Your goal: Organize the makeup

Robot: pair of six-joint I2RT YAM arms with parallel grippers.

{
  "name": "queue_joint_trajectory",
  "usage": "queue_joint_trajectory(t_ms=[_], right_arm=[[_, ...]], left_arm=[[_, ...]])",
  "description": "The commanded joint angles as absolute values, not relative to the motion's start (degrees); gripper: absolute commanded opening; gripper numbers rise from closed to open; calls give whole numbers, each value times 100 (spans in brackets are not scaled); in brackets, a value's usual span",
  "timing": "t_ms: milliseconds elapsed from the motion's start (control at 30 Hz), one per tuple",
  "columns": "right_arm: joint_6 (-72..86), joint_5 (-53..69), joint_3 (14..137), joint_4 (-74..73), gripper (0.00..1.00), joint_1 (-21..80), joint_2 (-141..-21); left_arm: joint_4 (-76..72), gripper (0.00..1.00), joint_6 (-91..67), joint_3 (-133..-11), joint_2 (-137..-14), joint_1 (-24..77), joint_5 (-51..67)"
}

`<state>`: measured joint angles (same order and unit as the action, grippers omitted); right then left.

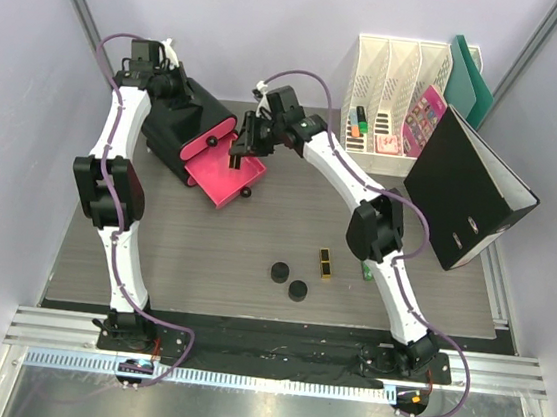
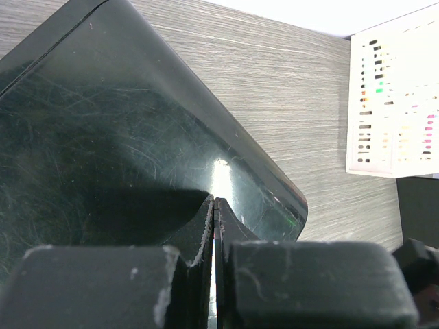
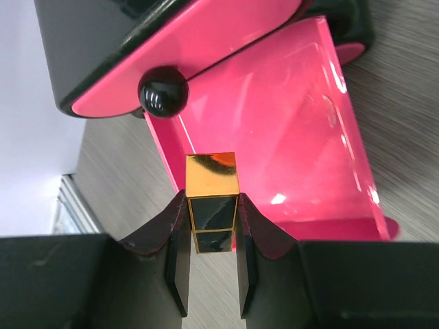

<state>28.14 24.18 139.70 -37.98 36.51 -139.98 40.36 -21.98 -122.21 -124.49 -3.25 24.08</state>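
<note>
My right gripper [image 3: 212,205] is shut on a black-and-gold case [image 3: 212,193] and holds it above the open pink drawer [image 3: 288,130] of the black box [image 1: 183,122]; in the top view the gripper [image 1: 236,155] hangs over the drawer [image 1: 224,177]. My left gripper [image 2: 215,205] is shut and empty, resting at the glossy black top of the box [image 2: 103,123] at the back left [image 1: 150,58]. On the table lie two black round compacts [image 1: 278,272] [image 1: 297,290], a second black-and-gold case [image 1: 324,264] and a green tube [image 1: 365,272] partly hidden by my right arm.
A white file rack [image 1: 397,91] with marker pens [image 1: 361,127] and a pink booklet stands at the back right. A black binder [image 1: 467,190] leans beside it. A drawer knob [image 3: 163,94] sits just above the held case.
</note>
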Motion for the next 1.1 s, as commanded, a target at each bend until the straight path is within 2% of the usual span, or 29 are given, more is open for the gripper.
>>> queue_joint_trajectory(t_ms=[0,200,300,333,400,433,500,533,733,867,967,1067], right_arm=[[3147,2708,14142,-3234,1,3718,-14185],[3208,2645,14133,-3146,14,3797,-14458],[3278,2751,14168,-3111,35,3797,-14546],[3270,2751,14168,-3085,44,3806,-14546],[3278,2769,14168,-3041,52,3806,-14555],[3287,2751,14168,-2989,61,3806,-14555],[3278,2734,14177,-2945,65,3814,-14546],[3270,2716,14185,-2892,72,3806,-14511],[3129,2303,14160,-2821,76,3736,-13994],[3085,2022,13440,-2961,76,3507,-13187],[2647,1671,13043,-3855,77,3331,-12746],[2128,952,13043,-5392,79,3226,-12683]], left_arm=[[6100,0,-1775,-11575,-13386,-316,1661],[6091,0,-1793,-11584,-13412,-316,1661],[6082,0,-1793,-11575,-13403,-308,1652],[6091,0,-1784,-11584,-13395,-316,1644],[6091,0,-1793,-11575,-13395,-316,1617],[6091,0,-1793,-11575,-13395,-325,1608],[6091,0,-1793,-11584,-13386,-316,1608],[6091,0,-1793,-11584,-13386,-325,1617],[6091,0,-1784,-11610,-13395,-325,1600],[6100,0,-1784,-11602,-13386,-316,1591],[6091,0,-1784,-11610,-13403,-325,1573],[6082,0,-1793,-11619,-13430,-316,1591]])
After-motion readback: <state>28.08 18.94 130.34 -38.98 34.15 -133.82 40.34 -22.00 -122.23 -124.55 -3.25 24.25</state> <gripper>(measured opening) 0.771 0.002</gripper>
